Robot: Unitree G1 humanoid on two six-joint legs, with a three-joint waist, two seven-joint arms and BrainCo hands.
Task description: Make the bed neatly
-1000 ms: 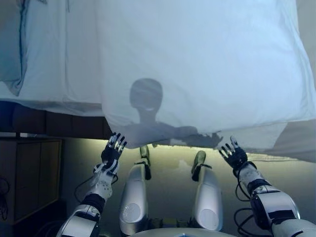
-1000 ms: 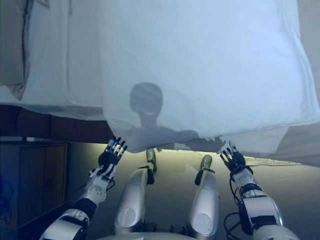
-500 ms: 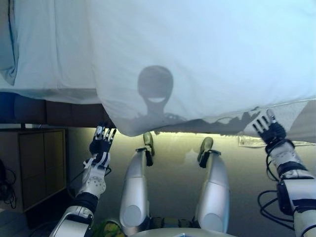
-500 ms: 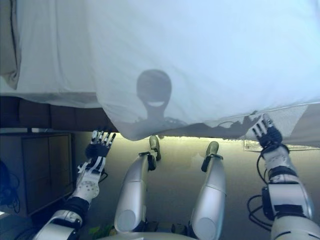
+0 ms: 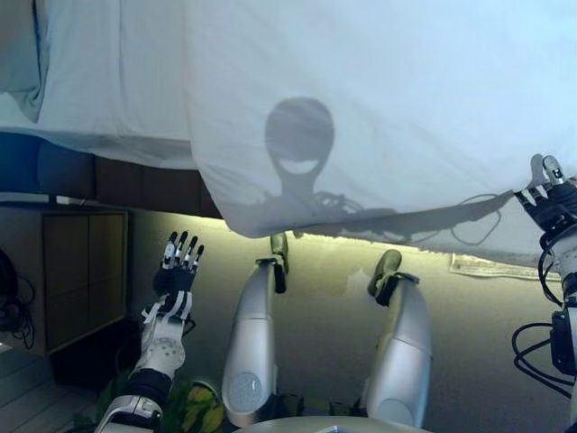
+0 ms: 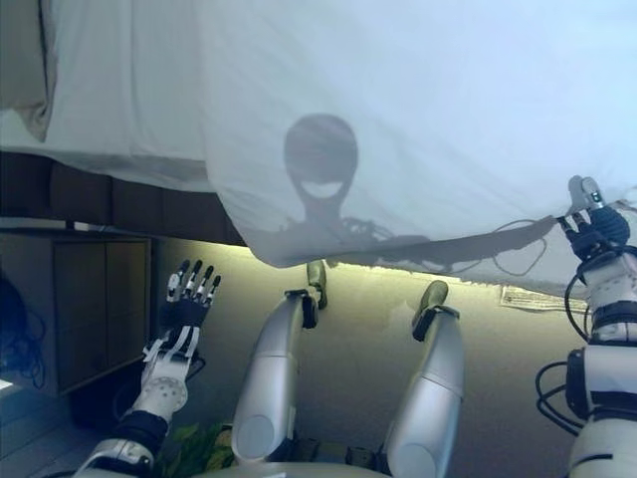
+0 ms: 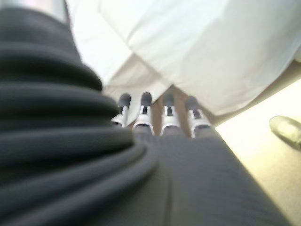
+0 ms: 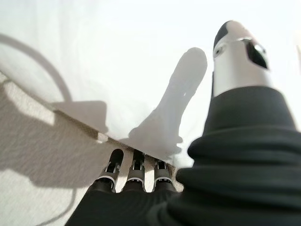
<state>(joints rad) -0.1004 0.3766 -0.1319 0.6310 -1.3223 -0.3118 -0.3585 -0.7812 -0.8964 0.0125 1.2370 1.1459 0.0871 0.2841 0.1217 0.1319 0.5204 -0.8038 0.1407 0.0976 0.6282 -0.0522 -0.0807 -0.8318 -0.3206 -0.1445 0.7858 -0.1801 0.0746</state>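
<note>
A white duvet [image 5: 379, 99] covers the bed and hangs over its near edge, with its left corner [image 5: 236, 225] drooping lowest. Beside it on the left lies a white sheet [image 5: 108, 81], and a pillow [image 5: 16, 54] shows at the far left. My left hand [image 5: 176, 269] is open with fingers straight up, below the bed edge and apart from the duvet. My right hand [image 6: 595, 227] is open at the far right, its fingertips [image 8: 135, 165] reaching the duvet's hanging hem [image 8: 80, 120]. Neither hand holds cloth.
The dark bed base [image 5: 135, 185] runs under the sheet on the left. A wooden cabinet [image 5: 86, 271] stands beside the bed at lower left. A pale flat sheet of paper [image 5: 487, 266] lies on the floor under the duvet's right edge.
The view has shifted. My right hand moved out to the right, to the duvet's hem. My left hand moved sideways, farther from the duvet's corner.
</note>
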